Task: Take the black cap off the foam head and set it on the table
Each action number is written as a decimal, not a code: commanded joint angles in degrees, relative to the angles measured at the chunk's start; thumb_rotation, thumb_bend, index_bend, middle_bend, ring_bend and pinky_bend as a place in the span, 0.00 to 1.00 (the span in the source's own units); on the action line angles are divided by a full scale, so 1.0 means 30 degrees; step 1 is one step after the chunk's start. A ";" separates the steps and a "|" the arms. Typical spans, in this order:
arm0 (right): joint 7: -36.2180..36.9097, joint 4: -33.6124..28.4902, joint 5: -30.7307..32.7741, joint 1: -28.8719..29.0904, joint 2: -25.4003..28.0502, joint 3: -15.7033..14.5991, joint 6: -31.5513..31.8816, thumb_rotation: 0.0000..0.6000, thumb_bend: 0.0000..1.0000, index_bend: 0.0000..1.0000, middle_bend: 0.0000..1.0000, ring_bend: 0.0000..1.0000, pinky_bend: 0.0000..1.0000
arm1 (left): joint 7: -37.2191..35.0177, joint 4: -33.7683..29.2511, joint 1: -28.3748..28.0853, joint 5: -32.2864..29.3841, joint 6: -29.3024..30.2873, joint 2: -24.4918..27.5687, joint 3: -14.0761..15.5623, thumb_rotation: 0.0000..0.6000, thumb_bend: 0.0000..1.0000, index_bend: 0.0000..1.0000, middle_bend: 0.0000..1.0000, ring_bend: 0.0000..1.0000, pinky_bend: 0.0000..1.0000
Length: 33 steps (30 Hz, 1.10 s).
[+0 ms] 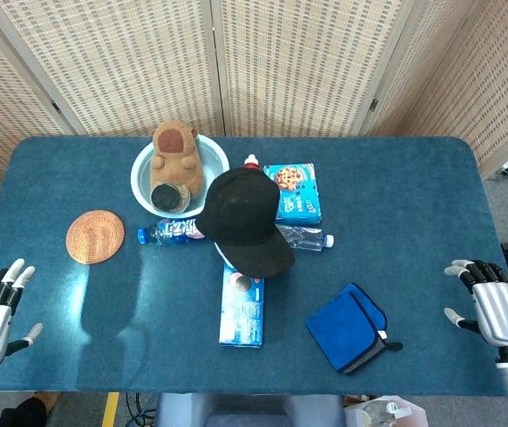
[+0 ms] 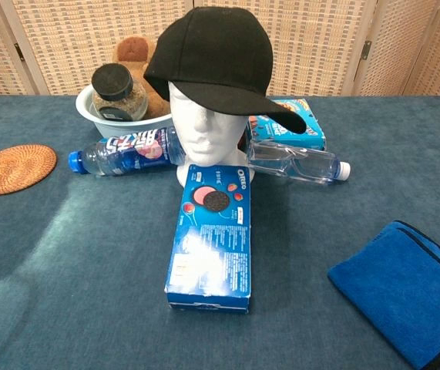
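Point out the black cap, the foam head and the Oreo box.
black cap (image 2: 212, 50), chest view, on the crown.
foam head (image 2: 200, 127), chest view, on the face below the brim.
Oreo box (image 2: 210, 247), chest view, on the top panel.

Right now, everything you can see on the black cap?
The black cap is a plain, matte, fabric-looking baseball cap with a rounded crown and a curved brim. It sits on the white foam head near the table's middle, not yet removed. In the chest view the brim points toward the camera's right and slightly down, overhanging the clear bottle. Only the head visibly touches it; both hands rest at the table's near edge, far away.
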 commanded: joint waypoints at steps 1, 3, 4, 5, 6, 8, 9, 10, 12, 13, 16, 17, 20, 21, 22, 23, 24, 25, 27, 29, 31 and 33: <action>-0.0020 -0.0062 0.0049 0.0000 0.0066 -0.0044 -0.0098 1.00 0.04 0.34 0.28 0.20 0.23 | -0.0091 0.0061 -0.0005 0.0089 0.0043 -0.0048 0.0002 1.00 0.19 0.00 0.00 0.01 0.00; -0.0003 -0.0092 0.0034 -0.0010 0.0103 -0.0068 -0.0103 1.00 0.04 0.34 0.28 0.20 0.23 | -0.0153 0.0137 0.0008 0.0126 0.0070 -0.0081 0.0014 1.00 0.19 0.00 0.00 0.01 0.00; 0.0025 -0.0098 -0.0023 -0.0022 0.0112 -0.0071 -0.0045 1.00 0.04 0.34 0.28 0.20 0.23 | -0.0165 0.0150 0.0014 0.0140 0.0076 -0.0092 0.0022 1.00 0.19 0.00 0.00 0.01 0.00; 0.0091 -0.0071 -0.0128 -0.0030 0.0098 -0.0051 0.0074 1.00 0.04 0.34 0.28 0.20 0.23 | -0.0182 0.0156 0.0019 0.0149 0.0087 -0.0099 0.0022 1.00 0.19 0.00 0.00 0.01 0.00; 0.0141 -0.0047 -0.0215 -0.0027 0.0087 -0.0039 0.0149 1.00 0.04 0.34 0.28 0.20 0.23 | -0.0193 0.0157 0.0019 0.0154 0.0084 -0.0096 0.0025 1.00 0.19 0.00 0.00 0.01 0.00; 0.0178 -0.0062 -0.0357 0.0042 0.0132 -0.0056 0.0107 1.00 0.04 0.34 0.28 0.20 0.23 | -0.0202 0.0142 0.0018 0.0177 0.0092 -0.0095 0.0024 1.00 0.19 0.00 0.00 0.01 0.00; 0.0150 -0.0121 -0.0404 0.0104 0.0194 -0.0084 -0.0008 1.00 0.04 0.34 0.28 0.20 0.23 | -0.0215 0.0136 0.0022 0.0206 0.0115 -0.0095 0.0026 1.00 0.19 0.00 0.00 0.01 0.00; 0.0119 -0.0189 -0.0476 0.0178 0.0264 -0.0108 -0.0119 1.00 0.04 0.34 0.28 0.20 0.23 | -0.0241 0.0153 0.0020 0.0240 0.0127 -0.0102 0.0029 1.00 0.19 0.00 0.00 0.01 0.00; 0.0091 -0.0290 -0.0735 0.0384 0.0352 -0.0114 -0.0289 1.00 0.04 0.34 0.28 0.20 0.23 | -0.0309 0.0208 0.0003 0.0335 0.0175 -0.0139 0.0017 1.00 0.19 0.00 0.00 0.01 0.00; 0.0097 -0.0323 -0.0848 0.0487 0.0387 -0.0098 -0.0357 1.00 0.04 0.34 0.28 0.20 0.23 | -0.0319 0.0211 -0.0003 0.0356 0.0176 -0.0147 0.0017 1.00 0.19 0.00 0.00 0.01 0.00; 0.0152 -0.0404 -0.1326 0.0924 0.0446 0.0034 -0.0548 1.00 0.04 0.34 0.28 0.20 0.23 | -0.0296 0.0156 -0.0009 0.0427 0.0177 -0.0129 0.0042 1.00 0.19 0.00 0.00 0.02 0.00; 0.0174 -0.0430 -0.1494 0.1096 0.0447 0.0081 -0.0640 1.00 0.04 0.34 0.28 0.20 0.23 | -0.0291 0.0134 -0.0008 0.0453 0.0189 -0.0122 0.0047 1.00 0.19 0.00 0.00 0.02 0.00; 0.0189 -0.0564 -0.2106 0.1861 0.0348 0.0297 -0.1113 1.00 0.04 0.34 0.28 0.20 0.23 | -0.0247 0.0036 0.0017 0.0549 0.0281 -0.0103 0.0059 1.00 0.19 0.00 0.00 0.01 0.00; 0.0160 -0.0598 -0.2254 0.2098 0.0277 0.0375 -0.1266 1.00 0.04 0.34 0.28 0.20 0.23 | -0.0236 0.0003 0.0028 0.0574 0.0307 -0.0097 0.0066 1.00 0.19 0.00 0.00 0.01 0.00; 0.0118 -0.0630 -0.2401 0.2352 0.0195 0.0453 -0.1441 1.00 0.04 0.34 0.28 0.20 0.23 | -0.0227 -0.0025 0.0037 0.0603 0.0328 -0.0088 0.0075 1.00 0.19 0.00 0.00 0.02 0.00; 0.0060 -0.0666 -0.2607 0.2711 0.0062 0.0561 -0.1688 1.00 0.04 0.34 0.28 0.20 0.23 | -0.0185 -0.0062 0.0058 0.0632 0.0358 -0.0066 0.0095 1.00 0.19 0.00 0.00 0.02 0.00; 0.0026 -0.0679 -0.2753 0.2989 -0.0068 0.0655 -0.1868 1.00 0.04 0.34 0.28 0.20 0.23 | -0.0146 -0.0095 0.0071 0.0648 0.0379 -0.0047 0.0102 1.00 0.19 0.00 0.00 0.02 0.00; 0.0019 -0.0671 -0.2942 0.3372 -0.0274 0.0780 -0.2113 1.00 0.04 0.34 0.28 0.20 0.23 | -0.0110 -0.0155 0.0082 0.0673 0.0407 -0.0018 0.0105 1.00 0.19 0.00 0.00 0.02 0.00; 0.0070 -0.0652 -0.3147 0.3933 -0.0622 0.0967 -0.2492 1.00 0.04 0.35 0.28 0.20 0.23 | -0.0069 -0.0233 0.0118 0.0716 0.0479 0.0017 0.0116 1.00 0.19 0.00 0.00 0.02 0.00; 0.0164 -0.0599 -0.3349 0.4585 -0.1105 0.1201 -0.2882 1.00 0.04 0.35 0.28 0.20 0.23 | -0.0012 -0.0309 0.0159 0.0740 0.0543 0.0058 0.0128 1.00 0.19 0.00 0.00 0.02 0.00; 0.0149 -0.0456 -0.3577 0.5212 -0.1686 0.1431 -0.3170 1.00 0.04 0.36 0.28 0.20 0.23 | 0.0041 -0.0373 0.0207 0.0743 0.0594 0.0098 0.0146 1.00 0.19 0.00 0.00 0.02 0.00; 0.0122 -0.0223 -0.3821 0.5747 -0.2272 0.1624 -0.3332 1.00 0.04 0.37 0.28 0.20 0.23 | 0.0067 -0.0417 0.0239 0.0753 0.0629 0.0126 0.0157 1.00 0.19 0.00 0.00 0.02 0.00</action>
